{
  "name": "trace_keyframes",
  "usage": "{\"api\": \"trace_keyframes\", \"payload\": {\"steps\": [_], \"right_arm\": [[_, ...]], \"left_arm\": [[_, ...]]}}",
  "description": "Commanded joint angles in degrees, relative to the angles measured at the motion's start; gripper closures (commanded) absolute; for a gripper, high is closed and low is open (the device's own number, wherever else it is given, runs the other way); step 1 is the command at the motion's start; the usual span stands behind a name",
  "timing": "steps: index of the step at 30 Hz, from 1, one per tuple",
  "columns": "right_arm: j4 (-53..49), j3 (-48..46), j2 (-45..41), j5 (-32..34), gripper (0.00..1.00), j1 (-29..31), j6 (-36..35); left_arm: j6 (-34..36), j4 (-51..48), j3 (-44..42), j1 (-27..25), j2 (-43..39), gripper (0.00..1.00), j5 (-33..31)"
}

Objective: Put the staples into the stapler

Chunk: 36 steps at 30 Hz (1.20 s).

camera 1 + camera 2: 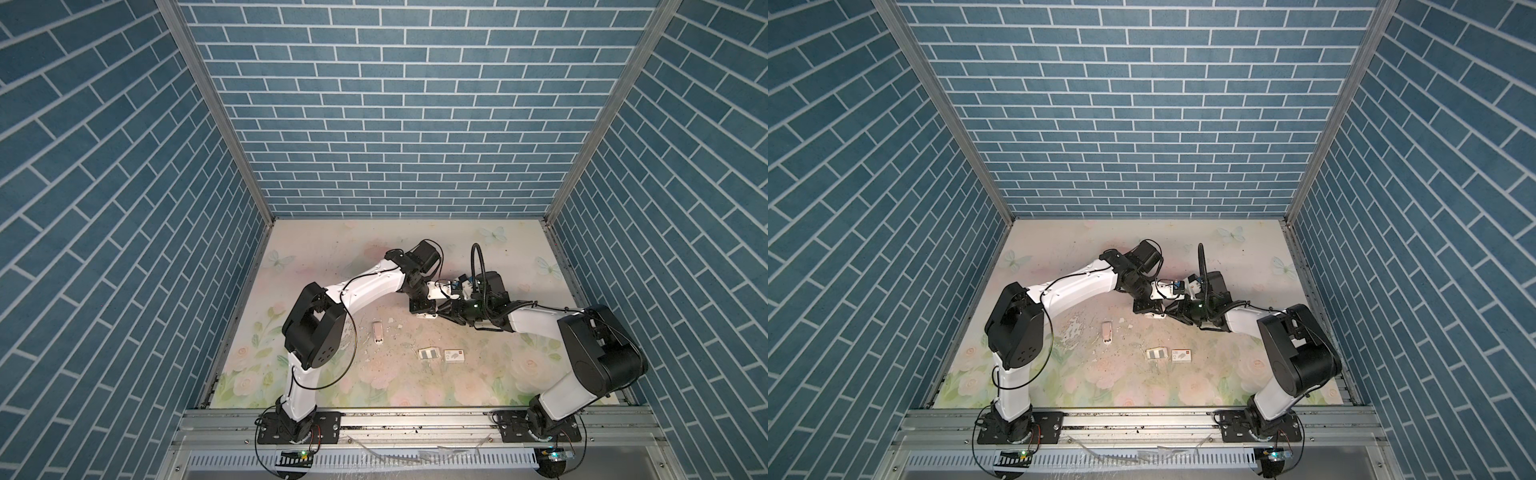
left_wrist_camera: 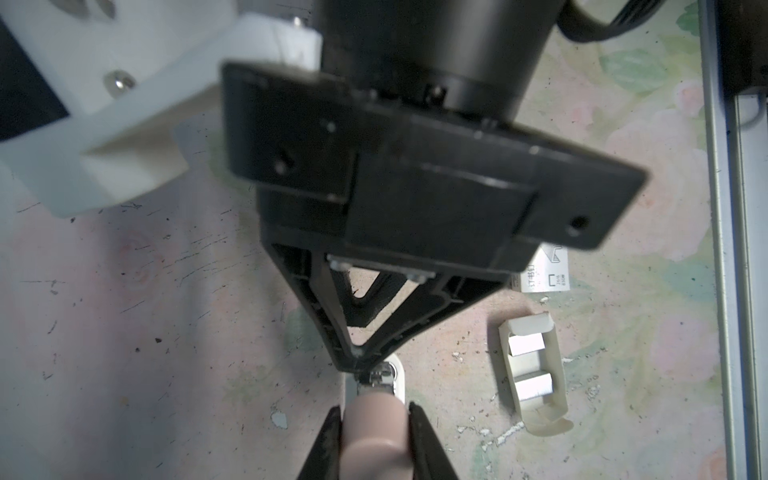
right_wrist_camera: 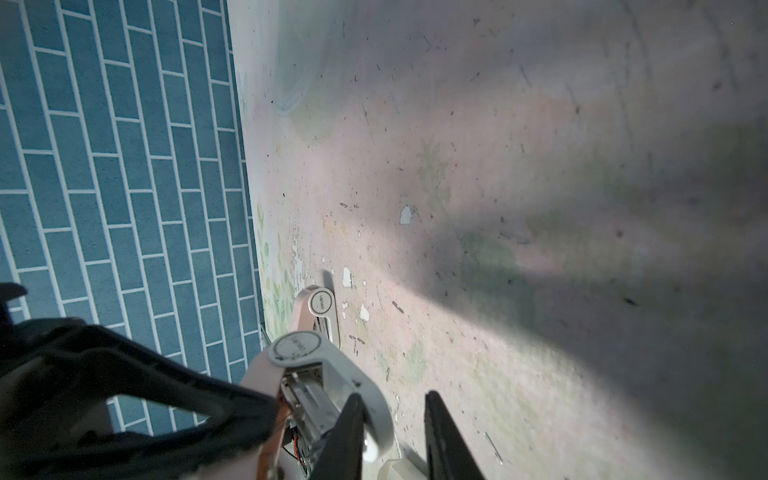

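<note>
1. Left fingers (image 2: pixel 328 440) are clamped on the pink body of the stapler (image 2: pixel 374 428). Its white lid is swung open, and the metal channel shows in the right wrist view.
2. Right fingers (image 2: pixel 324 311) taper to a point right at the channel mouth. Can't tell whether they pinch a strip or are just nearly closed, since the tips hide it.
3. Staples (image 2: pixel 525 345) seen for sure: two strips in the open card tray (image 2: pixel 555 374) on the tabletop (image 2: pixel 166 332), well apart from the stapler. If the right tips are empty, nothing gets loaded.
4. Risk: a strip goes in skewed, catches the channel wall and jams or snaps. Probable cause: approach angle not in line w/ the channel.
5. Risk: a push at the mouth twists the stapler in the left grip, which holds the body at one end only. It could slip or drop.
6. Risk: the lid swings back onto the right tips and traps them or knocks a strip loose.
7. Risk: both wrists are crowded together, so a small correction could bump arm vs arm.
8. A spare stapler (image 3: pixel 318 307) lies on the tabletop nearby and could get nudged.
</note>
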Motion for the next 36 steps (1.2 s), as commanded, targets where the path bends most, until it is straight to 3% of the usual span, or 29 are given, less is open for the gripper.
{"api": "trace_keyframes", "payload": {"steps": [1, 29, 36], "right_arm": [[1.62, -0.16, 1.16, 0.45, 0.74, 0.54, 1.52], [6.89, -2.21, 2.89, 0.8, 0.75, 1.62, 3.8], [2.31, -4.89, -1.69, 5.57, 0.69, 1.32, 1.23]], "left_arm": [[-1.99, 1.55, 1.78, -0.18, -2.17, 0.92, 1.99], [-10.85, 7.94, 3.97, 0.09, -2.18, 0.93, 4.84], [-10.83, 7.57, 2.83, 1.74, -2.31, 0.93, 5.99]]}}
